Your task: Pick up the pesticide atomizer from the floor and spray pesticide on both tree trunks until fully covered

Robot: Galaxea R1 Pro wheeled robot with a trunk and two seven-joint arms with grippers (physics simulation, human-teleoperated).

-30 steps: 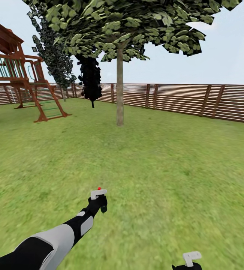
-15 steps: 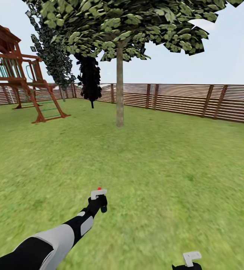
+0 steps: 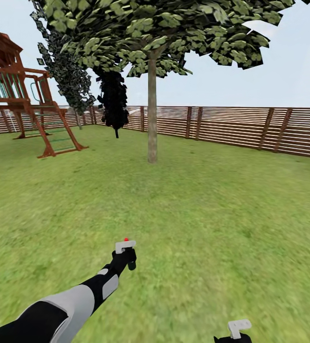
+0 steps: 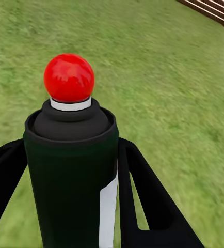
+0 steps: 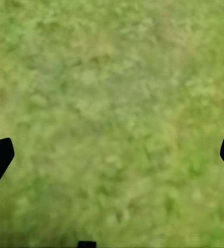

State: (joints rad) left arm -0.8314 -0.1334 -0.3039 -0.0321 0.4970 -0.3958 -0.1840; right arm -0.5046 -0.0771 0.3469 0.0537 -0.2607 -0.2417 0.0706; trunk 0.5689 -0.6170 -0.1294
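While our left hand [image 4: 70,206] grips the pesticide atomizer [image 4: 73,165], red button up, our right hand [image 5: 112,155] hangs spread and empty over the lawn [image 3: 212,224]. We judge the pickup done: next we must close on the tree trunk [image 3: 152,114], well ahead, before spraying its bare bark.

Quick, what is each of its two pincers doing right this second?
Left pincer: closed on the spray bottle, which has a red ball on top.
Right pincer: open, holding nothing, with grass below it.
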